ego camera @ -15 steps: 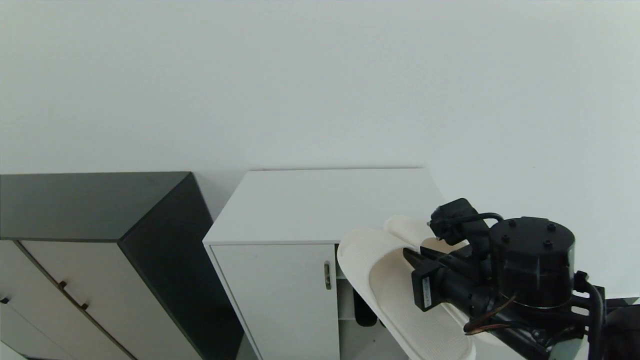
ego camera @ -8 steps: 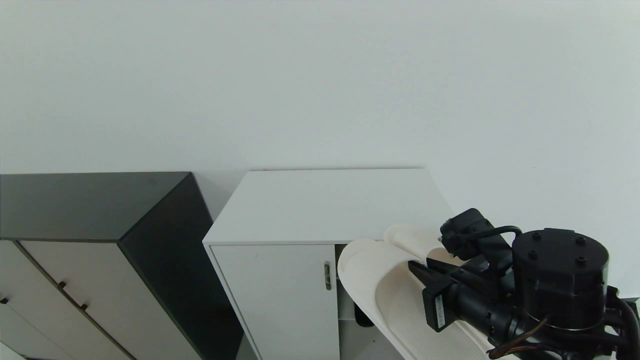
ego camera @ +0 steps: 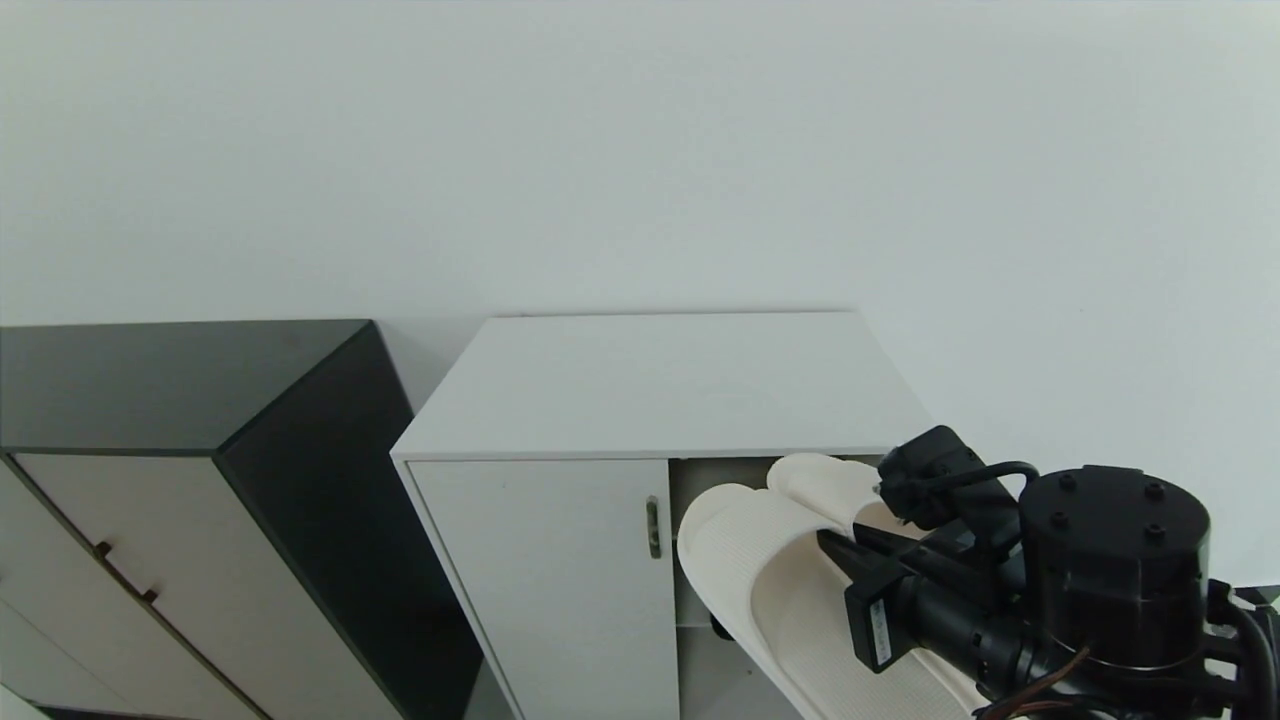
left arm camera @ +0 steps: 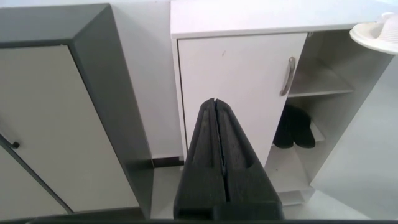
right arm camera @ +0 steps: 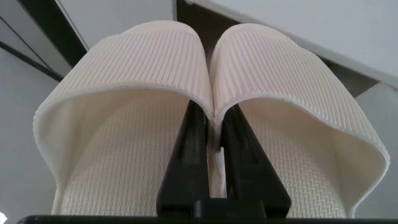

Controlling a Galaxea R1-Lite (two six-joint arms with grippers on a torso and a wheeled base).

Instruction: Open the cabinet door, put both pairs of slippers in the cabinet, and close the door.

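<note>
A pair of cream ribbed slippers (ego camera: 760,560) hangs toes-first in front of the white cabinet (ego camera: 650,390), at its open right half just under the top panel. My right gripper (ego camera: 835,545) is shut on the slippers' two inner walls, pinched together (right arm camera: 213,115). The cabinet's left door (ego camera: 545,580) is closed, with its handle (ego camera: 652,527) at the inner edge. A black pair of slippers (left arm camera: 295,127) stands on a lower shelf inside the open half. My left gripper (left arm camera: 215,102) is shut on nothing, held low in front of the closed door.
A dark cabinet (ego camera: 180,390) of about the same height with pale drawer fronts stands to the left of the white cabinet, with a gap between them. A plain wall rises behind both. An upper shelf (left arm camera: 317,84) inside the open half is bare.
The right gripper with the cream slippers shifted a little at the same height, and the toes now show at the opening. The head view itself has also shifted.
</note>
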